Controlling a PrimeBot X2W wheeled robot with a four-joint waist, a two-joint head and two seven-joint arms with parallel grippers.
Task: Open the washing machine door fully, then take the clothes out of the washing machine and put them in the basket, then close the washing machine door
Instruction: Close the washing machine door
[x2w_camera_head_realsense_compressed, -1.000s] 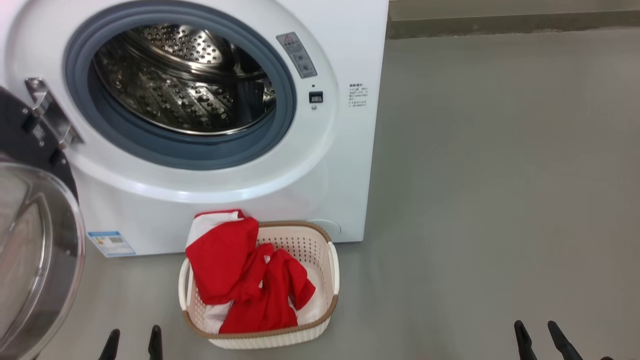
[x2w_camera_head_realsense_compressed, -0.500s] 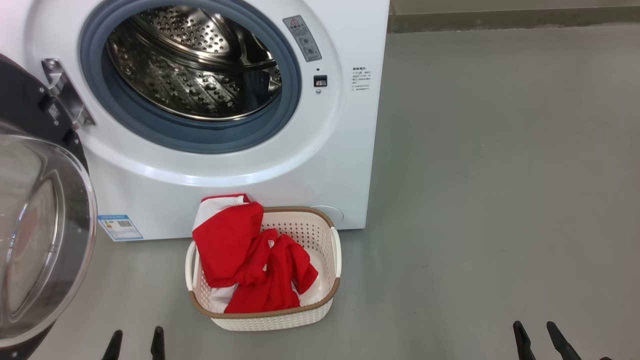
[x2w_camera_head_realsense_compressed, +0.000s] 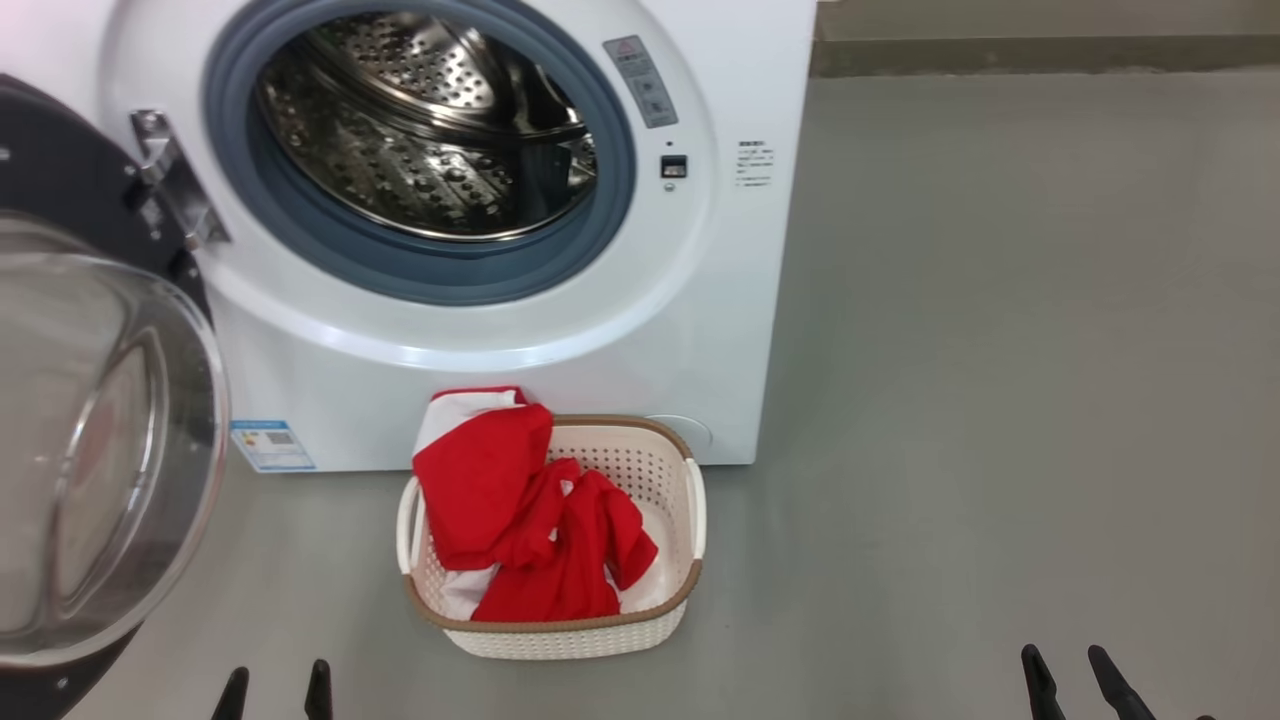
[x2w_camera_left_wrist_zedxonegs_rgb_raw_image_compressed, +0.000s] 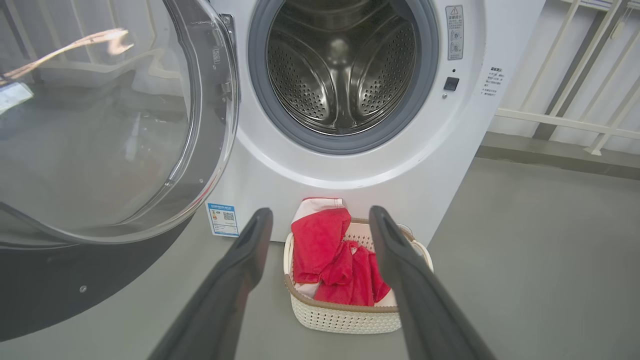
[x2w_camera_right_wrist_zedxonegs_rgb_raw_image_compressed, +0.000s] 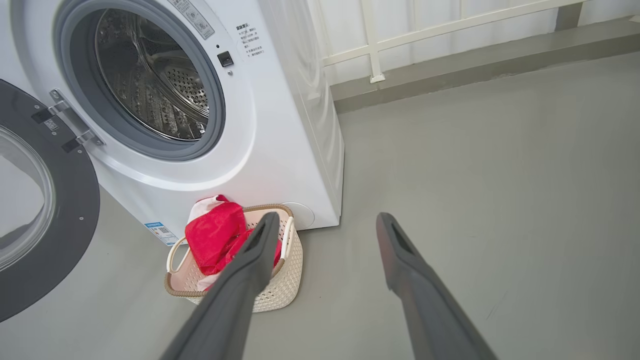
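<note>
The white washing machine stands with its steel drum bare. Its door is swung wide open to the left, glass bowl facing out; it is also in the left wrist view and the right wrist view. Red clothes with white parts lie in the cream basket on the floor before the machine, one corner draped over the back rim. My left gripper is open at the bottom edge, short of the basket. My right gripper is open over bare floor, far right. Both hold nothing.
Grey floor stretches to the right of the machine. A low kerb runs along the back, with a white railing above it. The open door takes up the space at the left.
The whole picture has shifted right and slightly up, so the camera has moved. Both grippers stay open at the bottom edge; the clothes and basket lie as before.
</note>
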